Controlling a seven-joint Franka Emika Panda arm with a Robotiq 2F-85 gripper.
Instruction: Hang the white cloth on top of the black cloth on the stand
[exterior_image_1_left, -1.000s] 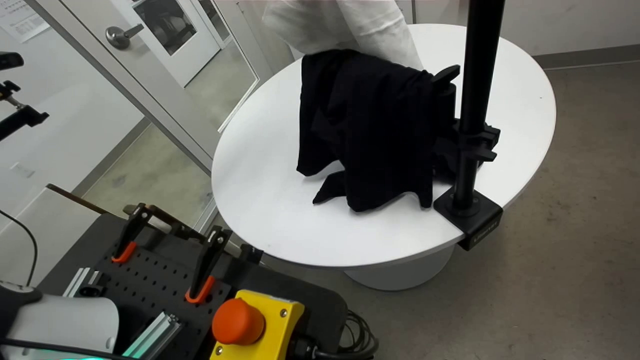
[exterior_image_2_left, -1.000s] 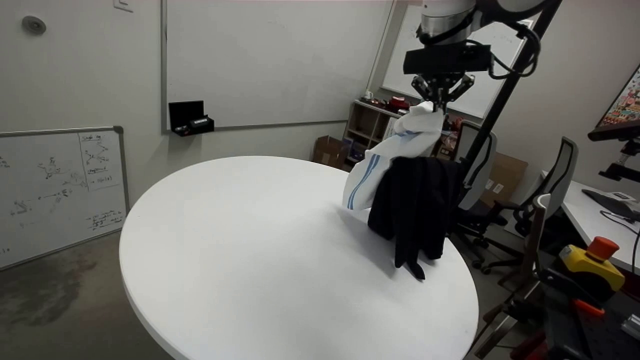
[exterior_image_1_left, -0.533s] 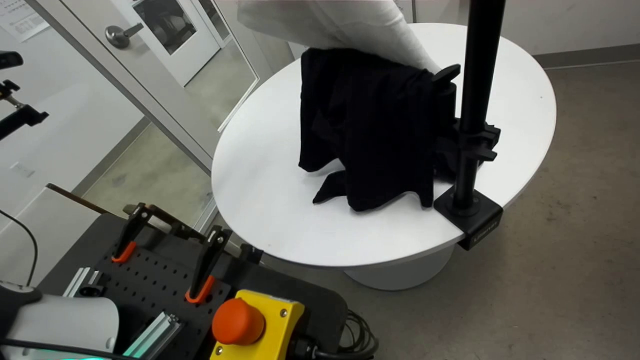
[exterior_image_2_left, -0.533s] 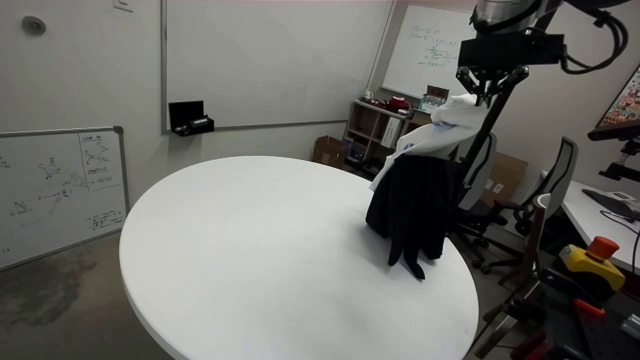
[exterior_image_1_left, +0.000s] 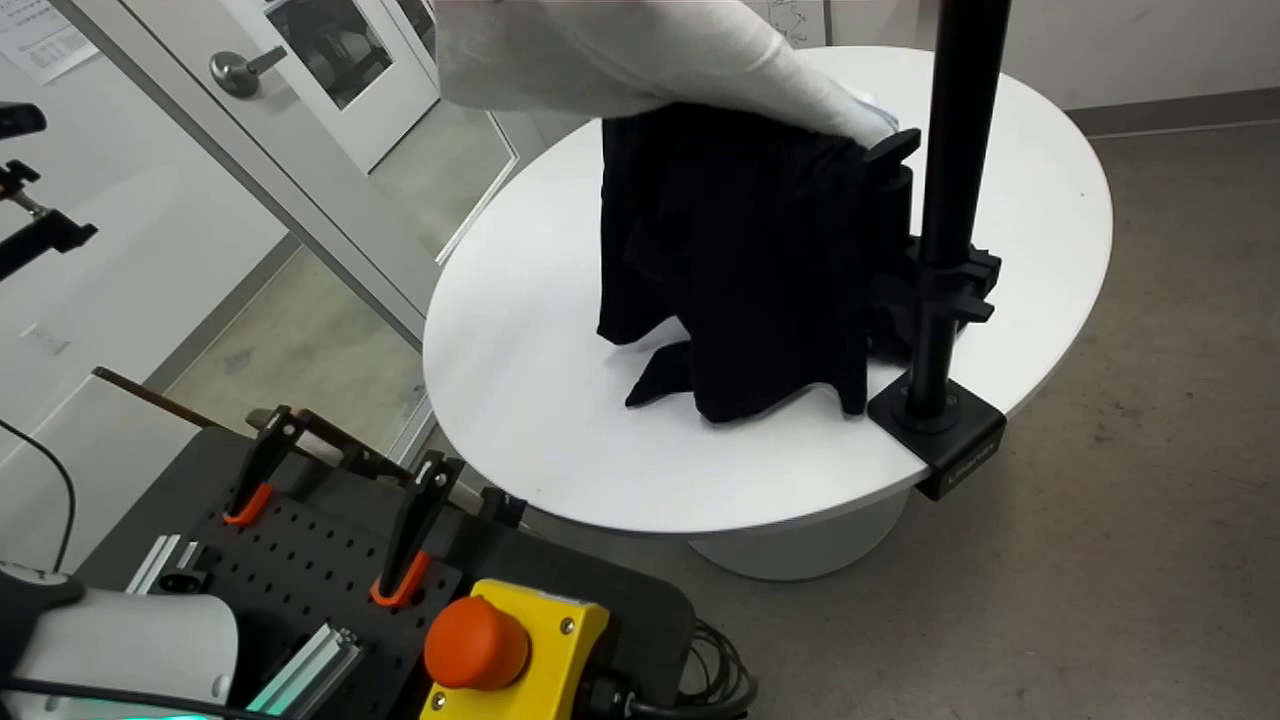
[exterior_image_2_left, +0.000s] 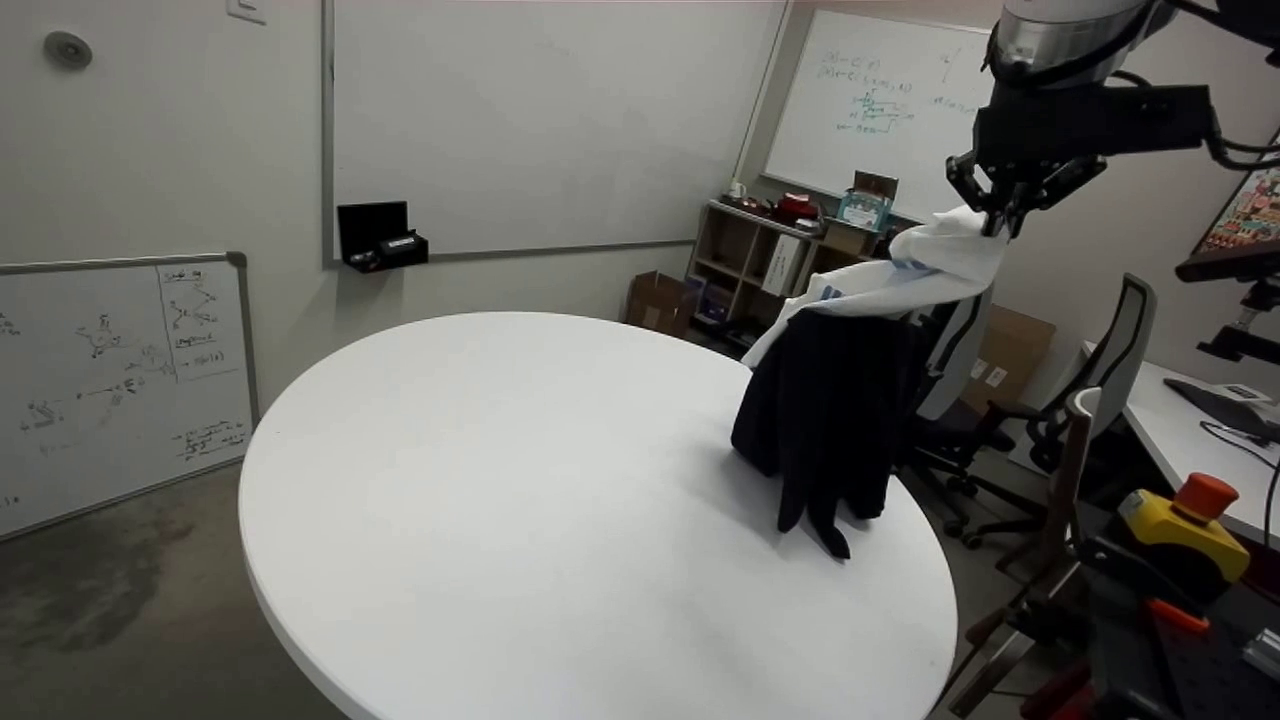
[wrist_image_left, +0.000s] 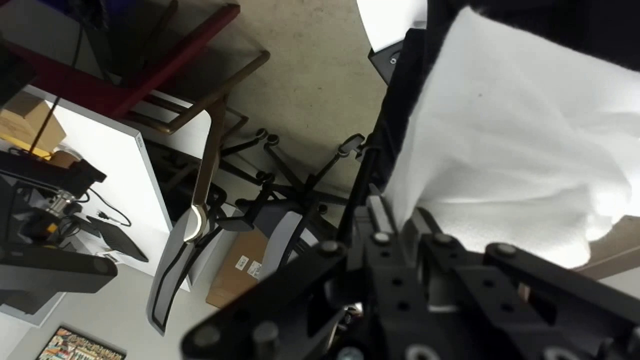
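Note:
The black cloth (exterior_image_1_left: 740, 260) hangs in folds on the stand over the round white table; it also shows in an exterior view (exterior_image_2_left: 830, 420). The stand's black pole (exterior_image_1_left: 955, 190) rises from a base at the table edge; its part under the cloths is hidden. My gripper (exterior_image_2_left: 1003, 225) is starting to open on one end of the white cloth (exterior_image_2_left: 880, 290), above and beyond the black cloth. The white cloth, with blue stripes, lies stretched across the black cloth's top, its far end drooping over the side. In the wrist view the fingers (wrist_image_left: 400, 215) have the white cloth (wrist_image_left: 510, 135) between them.
The round white table (exterior_image_1_left: 520, 420) carries the stand's clamped base (exterior_image_1_left: 935, 430). A dark bench with a yellow and red stop button (exterior_image_1_left: 530, 640) and orange-tipped clamps stands near it. Office chairs (wrist_image_left: 185, 235) and a desk (exterior_image_2_left: 1180, 430) stand beyond the stand.
My gripper has moved to the right in an exterior view, past the stand, and is starting to open on the white cloth. The white cloth has been drawn across the black cloth's top, and its hanging end has risen.

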